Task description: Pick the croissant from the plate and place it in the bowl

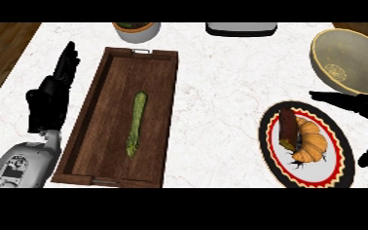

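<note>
Lying up-and-down on the round red-rimmed plate (267, 146), lower right, the bumpy golden croissant (310, 143) sits near the black right hand (343, 101), fingers spread; the left hand (50, 98) has straight fingers.

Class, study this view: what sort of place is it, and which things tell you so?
Most likely a kitchen counter: a pale marbled worktop, a patterned plate bearing a croissant, a wooden tray holding an asparagus spear, and a bowl nearby.
</note>
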Controlling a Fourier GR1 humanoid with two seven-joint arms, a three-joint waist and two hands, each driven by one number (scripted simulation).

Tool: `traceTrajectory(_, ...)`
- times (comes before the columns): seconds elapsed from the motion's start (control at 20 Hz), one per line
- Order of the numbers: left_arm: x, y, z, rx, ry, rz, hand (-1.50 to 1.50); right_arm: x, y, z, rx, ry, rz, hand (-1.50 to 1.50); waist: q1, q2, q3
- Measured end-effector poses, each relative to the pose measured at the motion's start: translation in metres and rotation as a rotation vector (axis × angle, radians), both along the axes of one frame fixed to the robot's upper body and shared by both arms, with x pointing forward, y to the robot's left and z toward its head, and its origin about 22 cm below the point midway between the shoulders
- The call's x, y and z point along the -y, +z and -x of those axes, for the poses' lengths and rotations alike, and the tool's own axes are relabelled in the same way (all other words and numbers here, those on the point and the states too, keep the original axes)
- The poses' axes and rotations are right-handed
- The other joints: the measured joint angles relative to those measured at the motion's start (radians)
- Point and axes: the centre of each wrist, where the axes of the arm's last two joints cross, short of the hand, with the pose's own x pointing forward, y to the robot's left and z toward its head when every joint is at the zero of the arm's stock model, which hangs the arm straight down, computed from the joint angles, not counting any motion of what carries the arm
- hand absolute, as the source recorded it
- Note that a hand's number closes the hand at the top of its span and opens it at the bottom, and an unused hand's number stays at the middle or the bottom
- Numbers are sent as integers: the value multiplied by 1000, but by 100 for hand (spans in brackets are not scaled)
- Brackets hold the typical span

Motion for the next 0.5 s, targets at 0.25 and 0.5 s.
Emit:
traceTrajectory(0.25, -8, -3, 4, -1, 1, -2, 0, -10, -22, -6, -42, 17, 102, -150, 0, -1, 0)
traceTrajectory(0.5, -7, -1, 2, -2, 3, 3, 0, -17, -35, -16, -61, 11, 139, -150, -4, -1, 0)
